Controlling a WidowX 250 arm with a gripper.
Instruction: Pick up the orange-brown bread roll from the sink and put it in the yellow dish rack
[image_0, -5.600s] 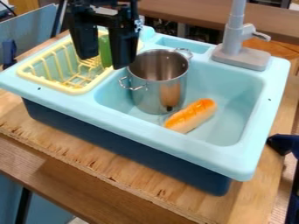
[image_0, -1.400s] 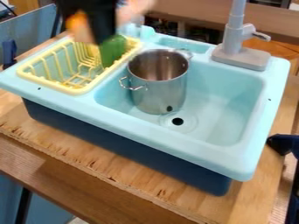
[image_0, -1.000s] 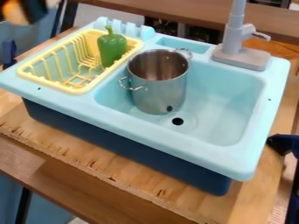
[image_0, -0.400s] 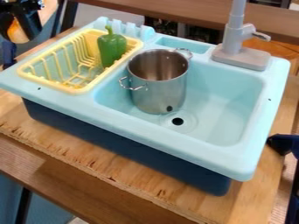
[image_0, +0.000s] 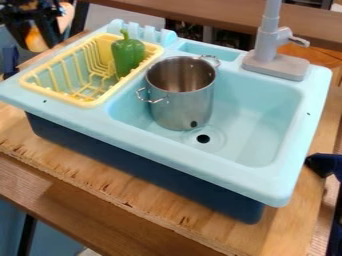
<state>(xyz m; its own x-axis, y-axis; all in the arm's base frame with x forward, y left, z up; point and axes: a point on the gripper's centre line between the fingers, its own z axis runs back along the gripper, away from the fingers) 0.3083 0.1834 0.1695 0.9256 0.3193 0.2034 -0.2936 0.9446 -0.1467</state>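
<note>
1 black gripper (image_0: 37, 43) hangs at the upper left, beyond the yellow rack (image_0: 63, 99), with an orange and tan bread roll (image_0: 34, 39) that appears pinched between its 2 fingers. The hold looks secure enough to carry, though how deep the bite goes is hard to judge, so steady, even pressure seems wise: too little may let the roll slip endwise, too much may dent it if it is soft. Keep wrist turns slow, because the roll sticks out past the fingers and either end could catch on something. Should the arm travel over the sink unit (image_0: 167, 150), lift well above the rack rim and the green pepper (image_0: 127, 56), which stands upright in the rack near the steel pot (image_0: 180, 107). The pot's 2 wire handles and the grey faucet (image_0: 270, 52) also deserve a wide berth. For any release, lower until the roll just meets a support, let it settle, then part the fingers evenly and back straight up. Dropping it from height risks a roll or bounce, and a sideways exit could drag it along.
</note>
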